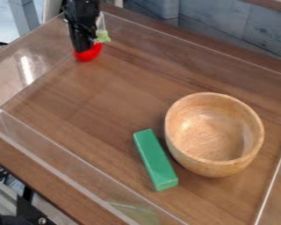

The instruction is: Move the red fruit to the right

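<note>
The red fruit (90,51), small and bright red with a bit of green leaf at its right side, is at the far left of the wooden table, low over or touching the surface. My gripper (84,41) points straight down onto it, its dark fingers shut on the fruit's top. The fingers cover the upper part of the fruit.
A wooden bowl (214,134) stands at the right. A green rectangular block (154,158) lies just left of the bowl. Clear plastic walls (38,66) surround the wooden table.
</note>
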